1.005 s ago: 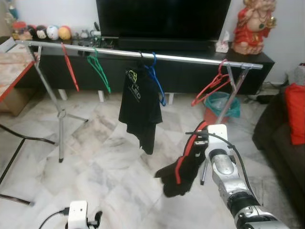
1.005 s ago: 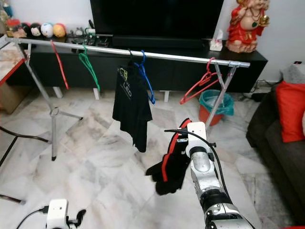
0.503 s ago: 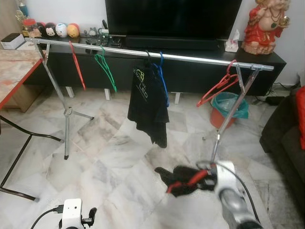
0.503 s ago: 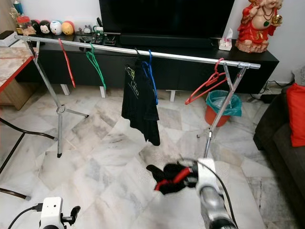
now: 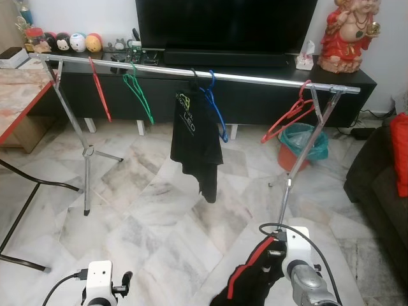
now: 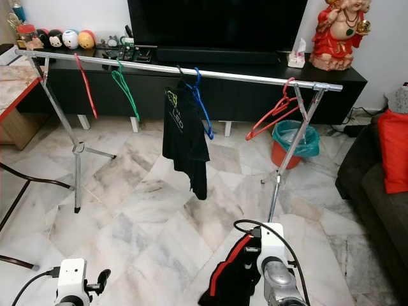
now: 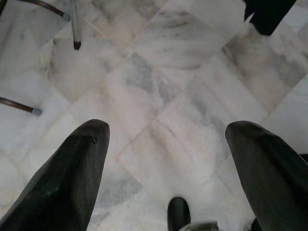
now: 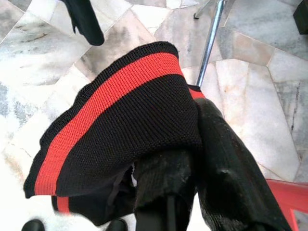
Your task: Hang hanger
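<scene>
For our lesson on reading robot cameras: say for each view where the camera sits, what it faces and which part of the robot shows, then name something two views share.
Left eye, head: down at clothes rail; both arms.
Right eye: same scene, offset.
Left wrist: floor between open left pincer fingers.
Right wrist: right pincer clamping black-and-red garment.
Shared: that garment.

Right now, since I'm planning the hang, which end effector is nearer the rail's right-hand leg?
Right. The right end effector is just in front of the rail leg; the left end effector is low, far left.
</scene>
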Controlling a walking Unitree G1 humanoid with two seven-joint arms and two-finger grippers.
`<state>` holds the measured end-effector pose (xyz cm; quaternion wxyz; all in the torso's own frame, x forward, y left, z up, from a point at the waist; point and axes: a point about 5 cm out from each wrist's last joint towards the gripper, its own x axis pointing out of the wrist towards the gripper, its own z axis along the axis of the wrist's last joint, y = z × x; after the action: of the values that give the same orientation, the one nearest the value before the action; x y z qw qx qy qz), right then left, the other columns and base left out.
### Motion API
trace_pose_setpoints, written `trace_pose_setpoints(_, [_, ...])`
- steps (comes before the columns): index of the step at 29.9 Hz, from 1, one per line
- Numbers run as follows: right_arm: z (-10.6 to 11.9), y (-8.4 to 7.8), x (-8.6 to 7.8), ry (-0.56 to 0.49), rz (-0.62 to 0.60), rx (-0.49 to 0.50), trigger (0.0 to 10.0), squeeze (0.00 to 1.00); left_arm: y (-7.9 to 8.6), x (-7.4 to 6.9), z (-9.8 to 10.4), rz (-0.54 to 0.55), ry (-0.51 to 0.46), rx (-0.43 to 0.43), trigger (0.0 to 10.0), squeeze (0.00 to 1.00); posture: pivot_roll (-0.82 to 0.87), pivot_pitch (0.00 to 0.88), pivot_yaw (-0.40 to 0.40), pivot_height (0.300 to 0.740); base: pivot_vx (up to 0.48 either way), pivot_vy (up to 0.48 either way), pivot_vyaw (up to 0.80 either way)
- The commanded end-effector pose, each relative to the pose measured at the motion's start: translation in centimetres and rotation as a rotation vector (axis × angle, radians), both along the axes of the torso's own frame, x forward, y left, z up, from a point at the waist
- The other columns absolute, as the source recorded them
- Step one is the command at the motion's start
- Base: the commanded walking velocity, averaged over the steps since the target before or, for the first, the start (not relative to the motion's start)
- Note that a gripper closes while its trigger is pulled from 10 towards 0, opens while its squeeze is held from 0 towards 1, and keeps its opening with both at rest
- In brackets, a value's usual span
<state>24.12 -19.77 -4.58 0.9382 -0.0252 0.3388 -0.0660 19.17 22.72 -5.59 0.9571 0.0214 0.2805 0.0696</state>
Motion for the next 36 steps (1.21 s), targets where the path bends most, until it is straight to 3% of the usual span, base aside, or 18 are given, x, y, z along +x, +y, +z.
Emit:
trace_pose_setpoints(1, [0.0,0.0,0.0,0.004,0.004,0.000,10.0,0.00,-0.2,0.4,0.3,0.009,-0.022,-0.007,10.0,0.00,0.04,0.000,-0.056,0.740,0.000,0.000,0.00])
trace_pose_setpoints(16, [-1.2,0.3,-1.5,0.091,0.048,0.021,10.0,0.00,0.3,-1.4,-1.1,0.048,0.099,-0.006,10.0,0.00,0.03,0.000,-0.052,0.740,0.000,0.000,0.00])
trace_pose_setpoints(28, [-1.4,0.3,-1.8,0.094,0.039,0.028,10.0,0.00,0.4,-1.5,-1.2,0.047,0.107,-0.011,10.0,0.00,0.04,0.000,-0.048,0.740,0.000,0.000,0.00])
trace_pose_setpoints(36, [-1.6,0.2,-2.2,0.106,0.036,0.026,10.0,0.00,0.3,-1.4,-1.1,0.039,0.105,-0.012,10.0,0.00,0.04,0.000,-0.045,0.740,0.251,0.000,0.00])
